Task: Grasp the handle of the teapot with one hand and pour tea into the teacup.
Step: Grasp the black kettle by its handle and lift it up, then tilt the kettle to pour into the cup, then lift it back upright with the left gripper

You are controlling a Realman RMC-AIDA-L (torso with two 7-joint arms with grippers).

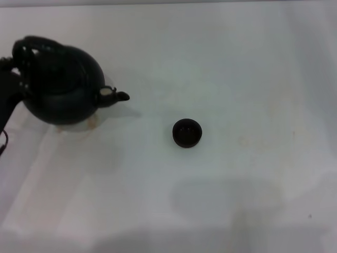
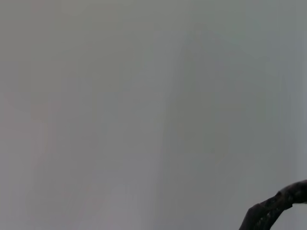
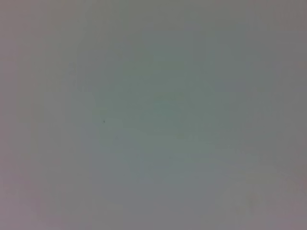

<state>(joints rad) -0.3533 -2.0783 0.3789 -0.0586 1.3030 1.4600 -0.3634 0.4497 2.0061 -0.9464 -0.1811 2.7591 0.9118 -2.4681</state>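
Observation:
The black teapot is at the far left of the head view, its short spout pointing right toward the teacup. It seems to hang just above the table, with a faint shadow under it. Its dark arched handle leans toward the left edge, where my left gripper is shut on it. A bit of the handle shows in the left wrist view. The small dark teacup stands upright near the middle of the table, well apart from the spout. My right gripper is out of view.
The white table stretches to the right and toward the front. A soft shadow lies on it in front of the teacup. The right wrist view shows only a plain grey surface.

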